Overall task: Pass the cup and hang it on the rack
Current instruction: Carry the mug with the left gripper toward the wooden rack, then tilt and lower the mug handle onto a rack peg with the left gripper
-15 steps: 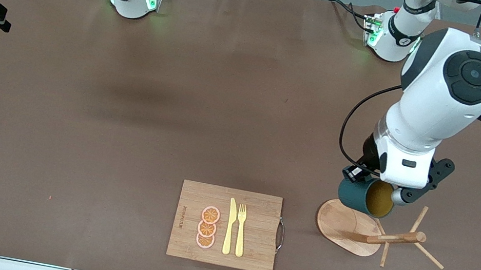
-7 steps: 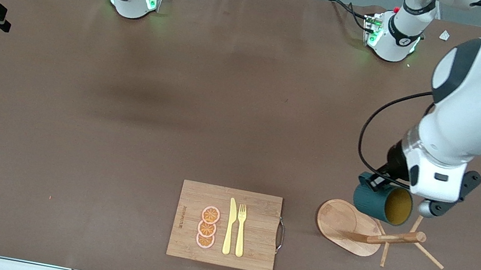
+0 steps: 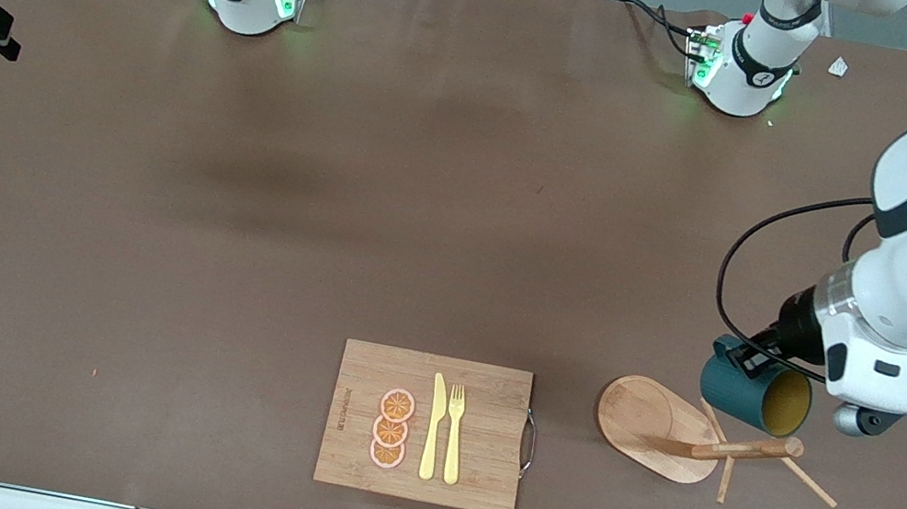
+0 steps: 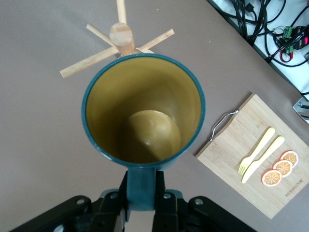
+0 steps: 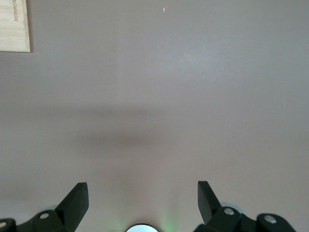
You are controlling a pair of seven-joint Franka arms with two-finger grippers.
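left gripper [image 3: 757,359] carried cup [image 3: 755,396] sideways, now above rack [image 3: 666,427] post

cup [image 4: 143,110]: glazed ceramic look, dark teal outside, glossy yellow-brown inside, held in left end effector [image 4: 141,199] | left end effector: matt black plastic | rack [image 3: 670,431] under cup: pale bare wood, smooth | cutting board [image 3: 425,427]: bamboo grain, metal handle | table [image 3: 331,205]: matt brown covering | right end effector [image 5: 142,200]: matt black fingers, spread
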